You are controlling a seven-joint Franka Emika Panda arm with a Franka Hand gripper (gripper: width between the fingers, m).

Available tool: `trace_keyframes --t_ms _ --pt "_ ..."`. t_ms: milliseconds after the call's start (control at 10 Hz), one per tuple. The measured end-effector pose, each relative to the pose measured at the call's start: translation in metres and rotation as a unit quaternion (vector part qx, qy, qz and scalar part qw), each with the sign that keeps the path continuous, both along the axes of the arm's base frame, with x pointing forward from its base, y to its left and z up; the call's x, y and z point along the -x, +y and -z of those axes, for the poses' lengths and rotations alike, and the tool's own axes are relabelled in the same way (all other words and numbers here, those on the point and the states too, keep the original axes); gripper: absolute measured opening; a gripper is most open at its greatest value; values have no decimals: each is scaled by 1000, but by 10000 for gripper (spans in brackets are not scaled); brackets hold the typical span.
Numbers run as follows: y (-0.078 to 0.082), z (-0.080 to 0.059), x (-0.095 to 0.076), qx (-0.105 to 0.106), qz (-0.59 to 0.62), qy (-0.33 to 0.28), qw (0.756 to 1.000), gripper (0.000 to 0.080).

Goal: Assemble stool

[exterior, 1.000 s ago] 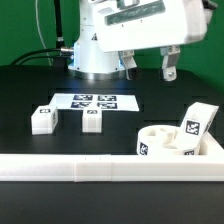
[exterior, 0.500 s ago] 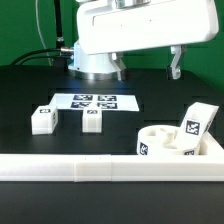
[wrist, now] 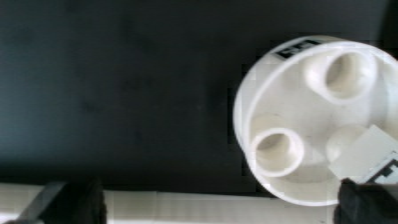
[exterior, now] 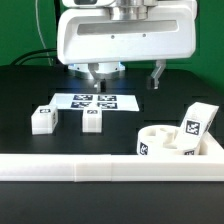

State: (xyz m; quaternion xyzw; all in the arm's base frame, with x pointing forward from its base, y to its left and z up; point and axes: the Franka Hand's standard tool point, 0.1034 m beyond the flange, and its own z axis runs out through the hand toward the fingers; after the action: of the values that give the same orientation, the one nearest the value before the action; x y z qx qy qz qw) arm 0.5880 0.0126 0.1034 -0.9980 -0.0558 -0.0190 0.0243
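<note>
**A:** Claw first. State?

**B:** The claw (exterior: 127, 79) was spread wide, its two fingers (exterior: 157, 77) well apart with nothing between them. It hung clear above the table (exterior: 30, 90), touching no part. In the wrist view the dark fingertips (wrist: 77, 202) sat at the frame edge, also holding nothing.

**A:** What was nearest below it?

**B:** The marker board (exterior: 95, 101), flat on the black table. It carried several black-and-white square tags. They were patterns only, with no letters I could read.

**A:** And the stool parts?

**B:** The seat (exterior: 160, 147) lay toward the exterior view's right, just behind the rail (exterior: 80, 168). It was a thick white disc with two square tags on its side wall. The wrist view showed the seat (wrist: 285, 110) from above, with two round holes and a tag on the rim.

**A:** Legs?

**B:** There were three. The first leg (exterior: 42, 119) stood toward the exterior view's left, in front of the marker board. The second leg (exterior: 92, 119) stood just beside it, apart from it, with a tag on top. The third leg (exterior: 200, 122) was tilted on the far right part of the seat, its tag facing the camera. I couldn't tell whether it sat in a hole or only leaned there. In the wrist view it (wrist: 365, 155) was blurred.

**A:** Any brand or text?

**B:** The tags were the only print, and they were too small to tell one from another.
</note>
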Motion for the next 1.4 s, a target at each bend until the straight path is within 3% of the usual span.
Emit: trace_keyframes --t_ms 300,600,800,1200,1400 --pt "-1 1 1 3 -61 -2 998 649" --pt "-37 28 32 22 -40 -6 999 649" --pt "-65 41 42 33 -48 -22 998 649" --pt "-60 42 44 28 -41 -8 999 649" --pt "-57 50 54 20 43 77 996 649"
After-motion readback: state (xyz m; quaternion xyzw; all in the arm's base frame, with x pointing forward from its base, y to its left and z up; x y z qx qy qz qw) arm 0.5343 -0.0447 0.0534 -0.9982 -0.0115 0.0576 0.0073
